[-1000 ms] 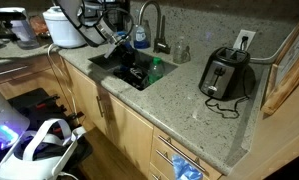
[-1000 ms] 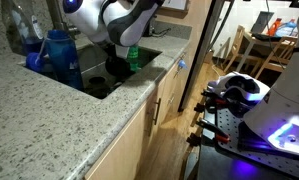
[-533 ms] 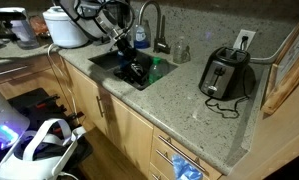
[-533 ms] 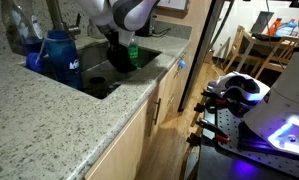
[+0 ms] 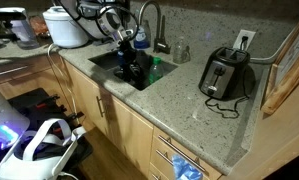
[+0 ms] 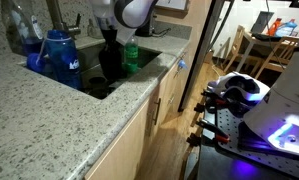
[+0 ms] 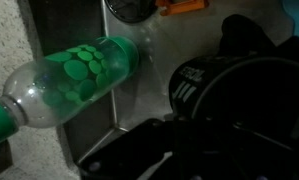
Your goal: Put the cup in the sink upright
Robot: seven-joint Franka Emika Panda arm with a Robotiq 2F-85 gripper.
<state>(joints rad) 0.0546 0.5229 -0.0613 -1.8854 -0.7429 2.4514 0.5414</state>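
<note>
That sink (image 7: 154, 55) was crowded, so I'd have tipped the cup (image 7: 234, 95) mouth-up slowly, clear of the green-dotted bottle (image 7: 74, 80) standing at 9 o'clock. The gripper (image 5: 132, 70) was pinching, not spread. The cup sat at 3 o'clock in the sink: glossy black, white markings.

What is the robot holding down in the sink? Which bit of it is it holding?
Probably the black cup, held near its rim by the gripper; it is too dark to be sure.
</note>
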